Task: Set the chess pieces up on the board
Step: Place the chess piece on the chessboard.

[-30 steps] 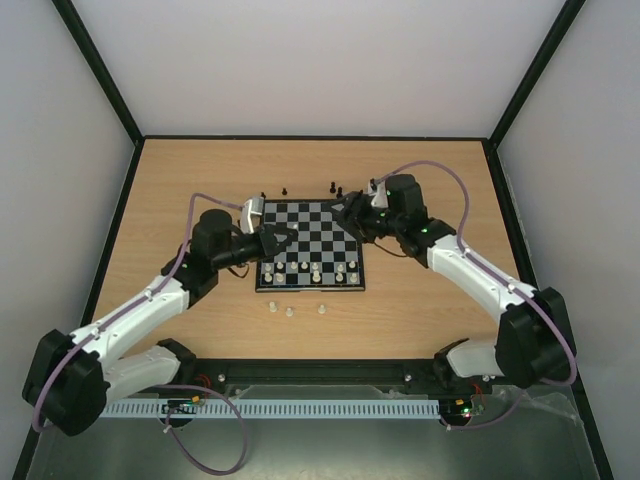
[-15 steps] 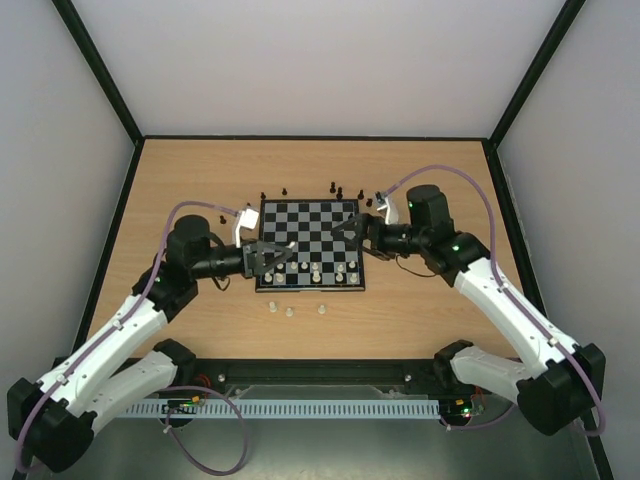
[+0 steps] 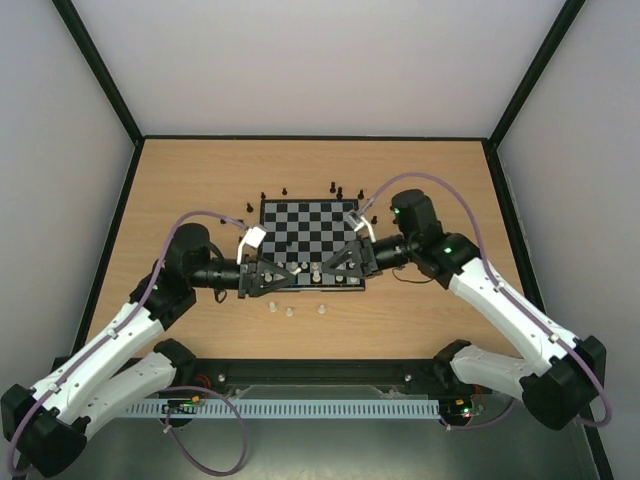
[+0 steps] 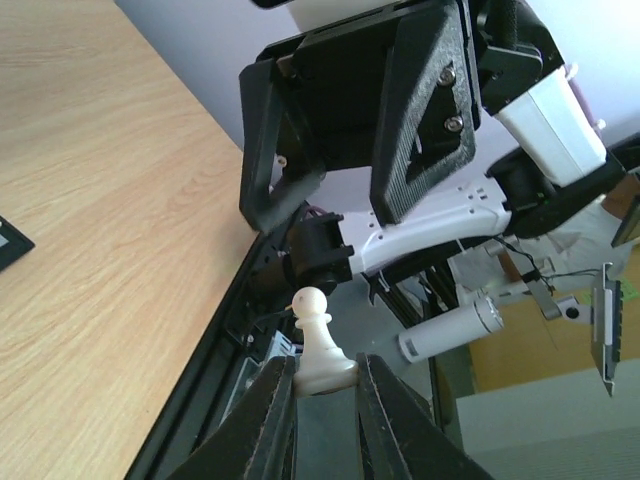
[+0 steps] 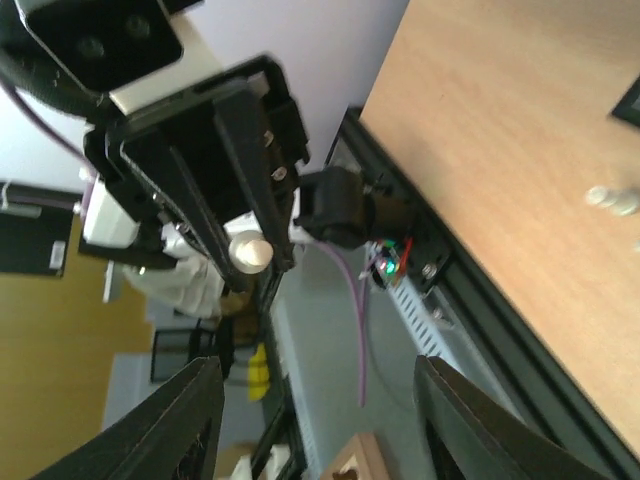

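1. The board (image 3: 312, 225) lies mid-table, with three white chess pieces (image 3: 289, 312) loose on the wood in front of it.
2. Right gripper (image 5: 320, 400): fingers spread wide, empty, over the board's near-right corner.
3. Left gripper (image 4: 325, 372): clamped on a white pawn (image 4: 320, 340) over the near-left edge.

The board (image 3: 312, 225) lies mid-worktop (image 3: 200, 180). Pieces (image 3: 317, 276) stand on its near rows. 3 more lie on the worktop just in front of it, and several others stand just behind its far edge. The left hand (image 3: 296, 271) is over the board's near-left part and the right hand (image 3: 326, 271) over its near-right, their tips facing. A pawn (image 4: 320, 345) stands between the left hand's fingers.
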`<state>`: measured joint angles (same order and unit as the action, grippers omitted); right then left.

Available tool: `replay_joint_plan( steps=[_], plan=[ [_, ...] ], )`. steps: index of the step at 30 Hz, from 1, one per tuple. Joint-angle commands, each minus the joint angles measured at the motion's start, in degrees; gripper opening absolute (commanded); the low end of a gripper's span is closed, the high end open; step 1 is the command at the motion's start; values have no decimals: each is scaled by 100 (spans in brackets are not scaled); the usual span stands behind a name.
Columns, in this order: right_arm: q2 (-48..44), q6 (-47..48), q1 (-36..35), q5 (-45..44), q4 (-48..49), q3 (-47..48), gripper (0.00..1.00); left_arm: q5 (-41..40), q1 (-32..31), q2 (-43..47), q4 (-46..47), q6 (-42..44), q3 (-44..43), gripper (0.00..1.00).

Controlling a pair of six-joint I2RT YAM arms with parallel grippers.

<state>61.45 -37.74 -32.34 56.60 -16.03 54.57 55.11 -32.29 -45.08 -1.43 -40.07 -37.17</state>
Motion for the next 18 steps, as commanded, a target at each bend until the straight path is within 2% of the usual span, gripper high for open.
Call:
replay_joint_plan(
  steps=[1,7,18],
  plan=[
    [346,112,-463,563,-117,374,52,282,-104,137,308,-122,136,16],
    [836,312,-785,680,-148,779,37,280,-134,353,370,-179,268,16],
    [1055,268,-932,729,-72,897,32,325,-167,391,589,-242,452,17]
  ],
)
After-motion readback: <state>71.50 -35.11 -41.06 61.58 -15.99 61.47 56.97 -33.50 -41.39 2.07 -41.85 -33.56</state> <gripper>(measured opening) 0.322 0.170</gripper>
